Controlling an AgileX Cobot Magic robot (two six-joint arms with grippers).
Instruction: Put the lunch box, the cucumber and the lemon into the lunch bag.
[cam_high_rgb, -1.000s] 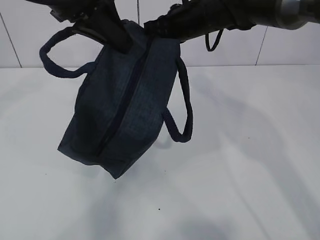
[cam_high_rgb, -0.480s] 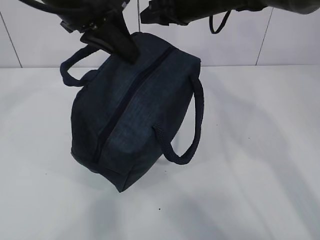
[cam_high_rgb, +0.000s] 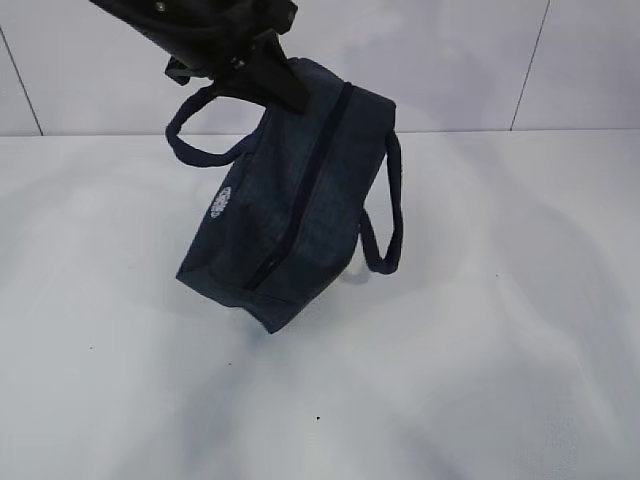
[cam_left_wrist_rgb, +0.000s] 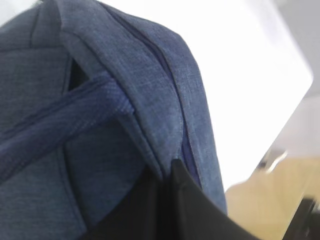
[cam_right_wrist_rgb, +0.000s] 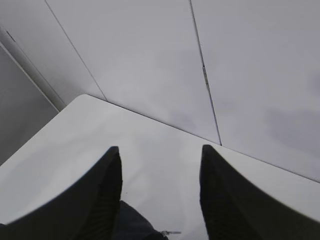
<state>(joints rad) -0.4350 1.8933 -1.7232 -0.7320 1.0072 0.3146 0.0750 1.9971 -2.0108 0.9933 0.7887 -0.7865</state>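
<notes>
- While the white table (cam_high_rgb: 500, 350) fills the lower two thirds of the exterior view, a pale panelled wall (cam_high_rgb: 470, 60) is seen across the top, and both are repeated in the right wrist view.
- Left of centre in the exterior view, the lunch bag (cam_high_rgb: 290, 210) is seen tilted, its upper end raised toward the top of the frame and its lower corner down at the table; whether that corner touches cannot be told.
- A dark zipper line (cam_high_rgb: 300, 200) is seen running along the bag's upper face, closed as far as can be told.
- One loop handle (cam_high_rgb: 195, 130) is seen at the bag's upper left, the other (cam_high_rgb: 385, 220) hanging on its right side.
- A small round white logo (cam_high_rgb: 221, 202) is shown on the bag's left face.
- At the upper left of the exterior view, the left gripper (cam_high_rgb: 285, 90) is clamped on the bag's top edge by the zipper seam, as the left wrist view confirms.
- In the right wrist view, the right gripper (cam_right_wrist_rgb: 160, 200) is shown with its jaws spread apart and nothing between them, only a dark scrap of the bag at the bottom edge.
</notes>
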